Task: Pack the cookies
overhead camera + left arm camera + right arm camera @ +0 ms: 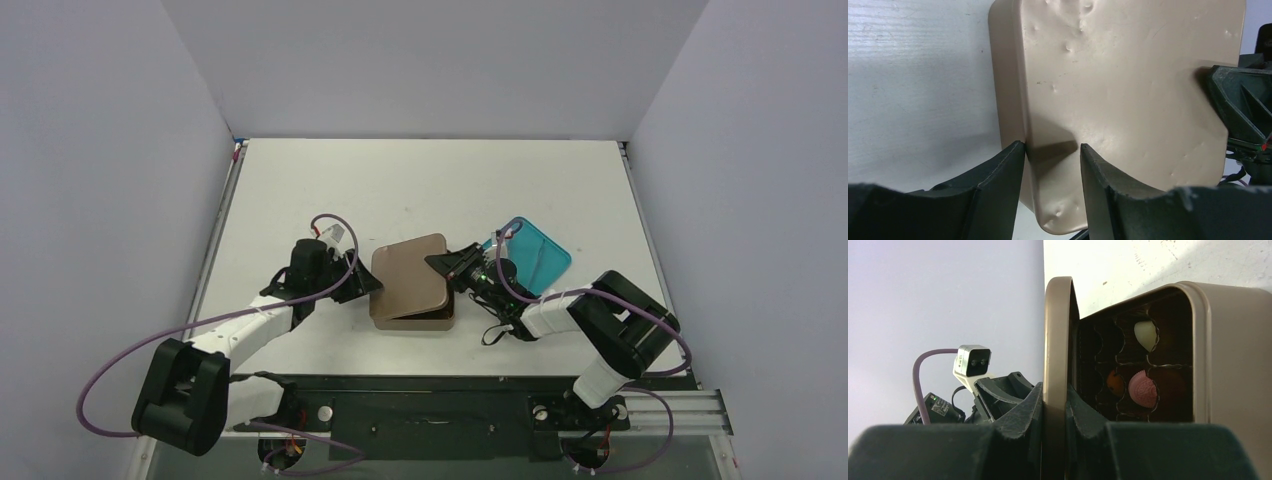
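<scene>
**Cookies in the tin, lid held between both arms**

The cookies [1143,389] already lie in the tin [1233,365]. The right wrist view shows a pink round, an orange round just beside it and a cream-white piece in the cell above. The other cells are too dark to read.

The tin sits near the middle of the worktop [400,190], between the two arms. The lid [1055,340] is not seated. It stands off the tin's mouth at an angle, edge-on to the right wrist camera, so the cells stay exposed.

The right end effector [1054,405] is narrow and clamped on the lid's right edge, one finger on each face. The left end effector [1052,155] stands about half-wide astride the opposite, left rim. One finger is at the side wall and the other over the dented top. I see no firm pinch there.

So the lid spans the gap from one end effector to the other, each at one edge, with the tin's open mouth under it. Both arms likely carry it. Seating it likely turns on lowering that right edge until all four rims line up. The left end effector could steady the far side.

The teal plate [545,250] lies behind the right arm, out of the way.
</scene>
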Controlling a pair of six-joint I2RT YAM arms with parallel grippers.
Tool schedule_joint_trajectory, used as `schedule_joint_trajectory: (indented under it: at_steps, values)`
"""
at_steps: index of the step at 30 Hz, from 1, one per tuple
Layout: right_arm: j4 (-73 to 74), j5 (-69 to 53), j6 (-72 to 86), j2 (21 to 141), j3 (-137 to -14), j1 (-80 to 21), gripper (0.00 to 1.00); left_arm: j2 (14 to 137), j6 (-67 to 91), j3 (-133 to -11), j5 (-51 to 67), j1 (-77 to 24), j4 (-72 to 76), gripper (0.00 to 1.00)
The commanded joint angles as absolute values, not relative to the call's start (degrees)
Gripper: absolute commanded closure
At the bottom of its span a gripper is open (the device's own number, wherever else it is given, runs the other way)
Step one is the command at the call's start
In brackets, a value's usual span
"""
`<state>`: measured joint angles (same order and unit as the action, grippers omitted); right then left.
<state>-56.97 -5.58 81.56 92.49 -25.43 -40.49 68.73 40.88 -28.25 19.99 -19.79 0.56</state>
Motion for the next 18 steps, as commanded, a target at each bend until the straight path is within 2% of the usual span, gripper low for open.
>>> schedule_joint_trajectory:
  at_steps: [1,11,18]
  values:
    - [-61.6,-4.9,81.7,92.0,-24.9,-40.0,0.88,69.1,40.9,-29.3,21.8,-20.1,3.6,0.58]
    - [-54.7,-5.0,78.4,88.5,-24.5,-39.2,0.69,69.5,40.9,-30.1,21.8,-20.2,3.4,0.59]
    - [-49.2,-4.5,75.8,86.3,-24.0,-38.8,0.64,69.4,40.6,-30.3,21.5,-20.2,2.7,0.59]
